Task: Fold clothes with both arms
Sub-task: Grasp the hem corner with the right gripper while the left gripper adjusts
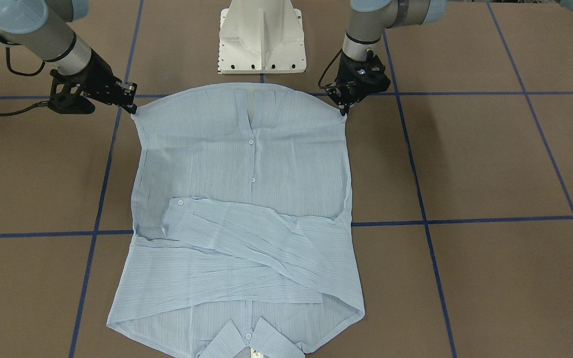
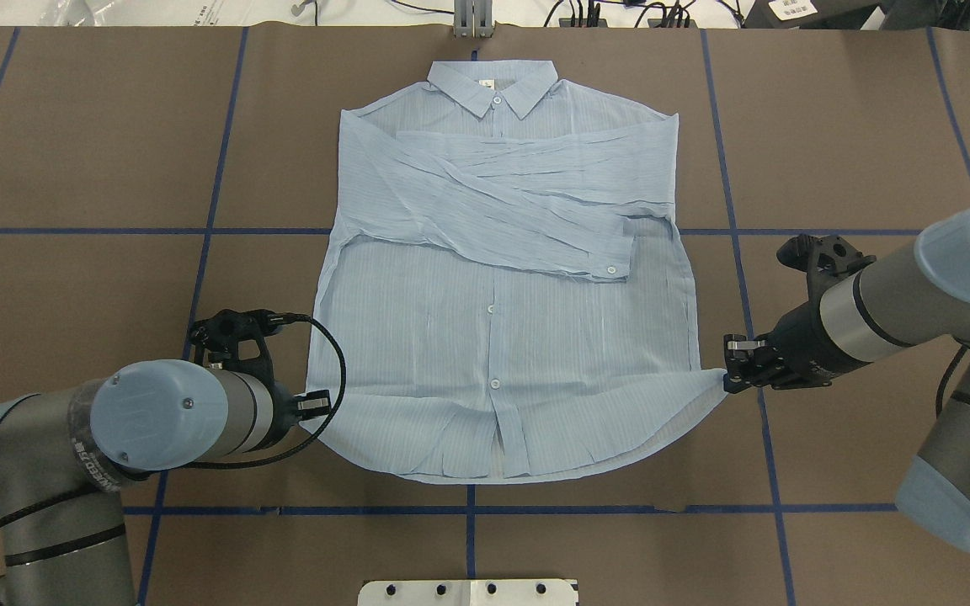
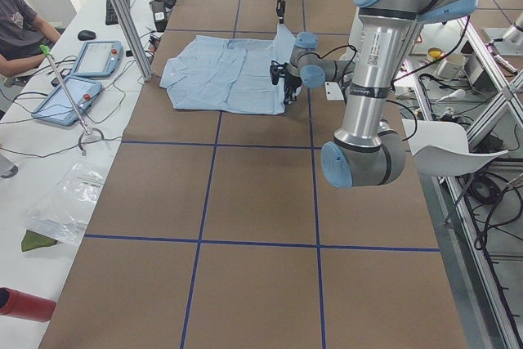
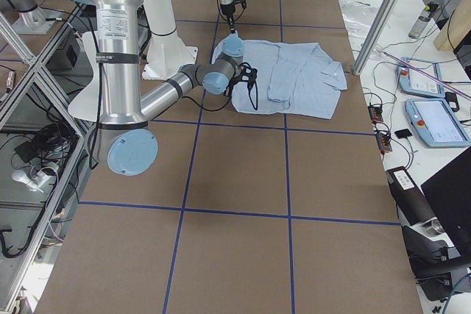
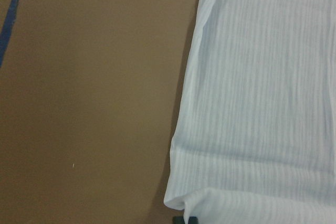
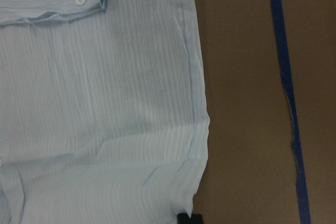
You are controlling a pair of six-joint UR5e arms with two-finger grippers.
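Pale blue, thin, finely striped long-sleeved shirt (image 2: 493, 337) flat, front-up on brown counter (image 2: 72, 168), sleeves crossed over chest. Light and limp, should sag between holds; grab hem corners. Black two-finger left gripper (image 2: 317, 406) and right gripper (image 2: 729, 379) each look clamped on one hem corner. Count: one shirt, two grippers.

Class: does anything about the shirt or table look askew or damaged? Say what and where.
The shirt's folded sleeves lie slanted and wrinkled across the chest, not square. The blue tape beside the hem corner looks nicked.
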